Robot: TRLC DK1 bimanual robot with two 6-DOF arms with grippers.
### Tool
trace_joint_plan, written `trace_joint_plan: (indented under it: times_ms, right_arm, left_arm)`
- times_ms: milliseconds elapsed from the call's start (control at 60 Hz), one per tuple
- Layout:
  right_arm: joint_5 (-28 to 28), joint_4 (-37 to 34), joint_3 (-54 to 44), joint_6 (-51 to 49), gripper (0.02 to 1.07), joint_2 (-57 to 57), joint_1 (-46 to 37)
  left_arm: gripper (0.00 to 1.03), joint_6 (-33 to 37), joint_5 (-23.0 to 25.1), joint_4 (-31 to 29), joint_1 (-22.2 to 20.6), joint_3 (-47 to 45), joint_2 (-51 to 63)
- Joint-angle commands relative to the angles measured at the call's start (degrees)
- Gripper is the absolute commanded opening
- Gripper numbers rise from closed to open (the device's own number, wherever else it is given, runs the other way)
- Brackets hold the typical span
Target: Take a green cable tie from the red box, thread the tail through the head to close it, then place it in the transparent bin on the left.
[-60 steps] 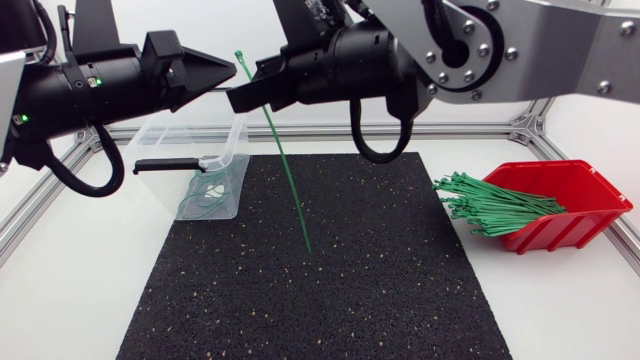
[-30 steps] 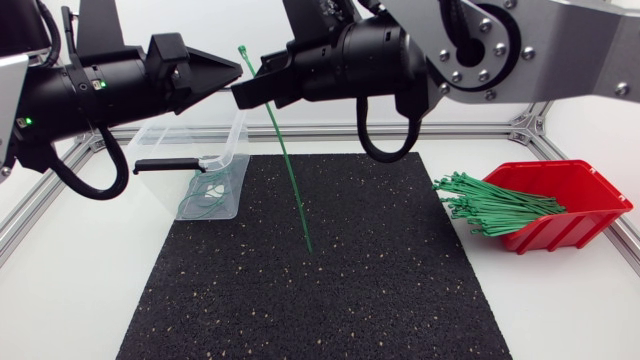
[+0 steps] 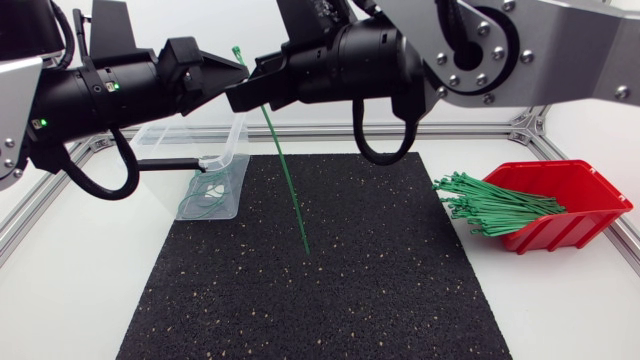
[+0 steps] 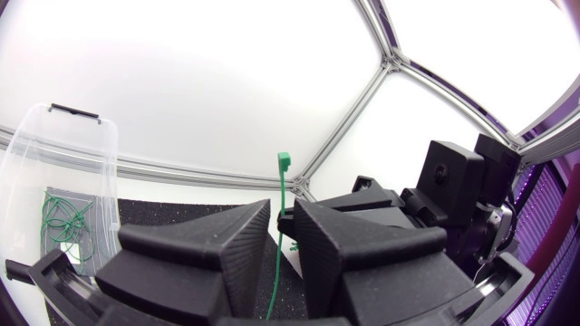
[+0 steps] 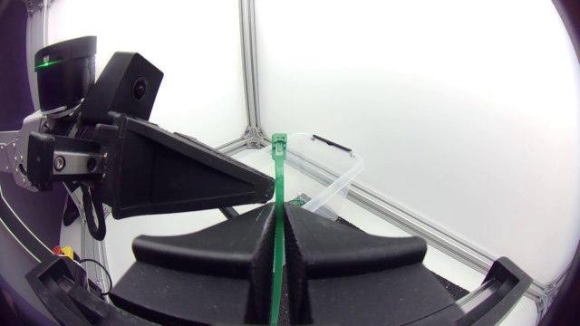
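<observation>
Threading is in hand, with no loop made yet. The right tool is clamped on the tie a little below its head, high over the table and between the bin and the box. The left tool, its fingers a slit apart, sits just beside the head end. The tie's long axis is near-vertical, head up, tail hanging toward the mat. Next, probably, one tool must steady the head while the other bends the tail up into it.

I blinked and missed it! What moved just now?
The left gripper slid a little toward the green cable tie, and its tip is now near the tie's top end. The right gripper stayed shut on the tie, which hangs as before. The transparent bin and red box did not move.
</observation>
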Motion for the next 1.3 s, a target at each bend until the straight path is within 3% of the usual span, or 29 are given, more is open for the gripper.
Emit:
trace_joint_plan:
  times_ms: [0, 450, 750, 1017, 1083, 1283]
  right_arm:
    - [-0.2, 0.5, -1.5, 1.5, 0.08, -0.7, 0.6]
    - [-0.3, 0.6, -1.6, 1.5, 0.08, -0.4, 1.2]
    - [-0.5, 0.8, -1.7, 1.5, 0.08, -0.4, 1.6]
    - [-0.5, 0.8, -1.8, 1.6, 0.08, -0.2, 1.8]
    - [-0.5, 0.8, -2.0, 1.6, 0.08, -0.2, 1.8]
    - [-0.5, 0.9, -2.6, 1.6, 0.08, -0.2, 1.5]
  left_arm:
    - [0.22, -0.8, -0.2, 1.1, -0.6, -0.2, 0.5]
    - [0.21, -0.5, -1.4, 1.2, -0.9, -0.1, 0.6]
    - [0.12, -0.3, -2.2, 1.2, -1.4, 0.0, 0.9]
    - [0.11, 0.0, -2.7, 1.2, -1.6, 0.0, 0.9]
    - [0.06, 0.0, -3.0, 1.2, -1.5, 0.0, 0.9]
    - [0.04, 0.2, -3.2, 1.2, -1.5, 0.1, 0.9]
